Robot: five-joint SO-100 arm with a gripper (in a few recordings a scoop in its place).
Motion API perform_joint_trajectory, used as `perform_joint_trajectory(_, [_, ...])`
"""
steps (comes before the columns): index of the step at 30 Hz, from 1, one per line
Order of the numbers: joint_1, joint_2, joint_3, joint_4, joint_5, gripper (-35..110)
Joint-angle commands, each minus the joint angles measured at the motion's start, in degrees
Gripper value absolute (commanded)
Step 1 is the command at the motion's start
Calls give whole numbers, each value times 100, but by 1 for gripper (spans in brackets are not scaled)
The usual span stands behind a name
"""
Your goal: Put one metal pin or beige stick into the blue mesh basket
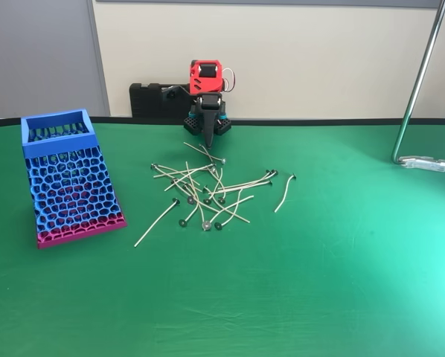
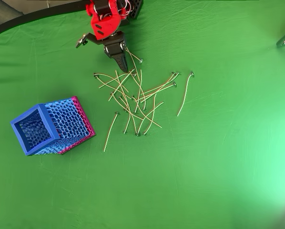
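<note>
The basket (image 1: 70,178) stands near the tabletop's (image 1: 341,282) left edge, mouth up to receive. The sticks (image 1: 207,190) lie tangled mid-tabletop. My end effector (image 1: 208,141) points down at the pile's far edge, fingers closed, holding nothing I can see.

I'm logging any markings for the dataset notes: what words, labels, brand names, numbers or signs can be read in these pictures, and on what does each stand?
None can be read in either view.
The blue mesh basket: plain mesh and rim, no lettering.
The red and black arm and its gripper: no legible marking.
The black case behind the arm: too dark and small to tell.
The beige sticks and green table: unmarked.
</note>
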Motion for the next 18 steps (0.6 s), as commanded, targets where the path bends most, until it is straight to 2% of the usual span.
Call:
perform_joint_trajectory(1, [-44, 0, 18, -79, -53, 1])
perform_joint_trajectory(18, [237, -2162, -1591, -606, -334, 1])
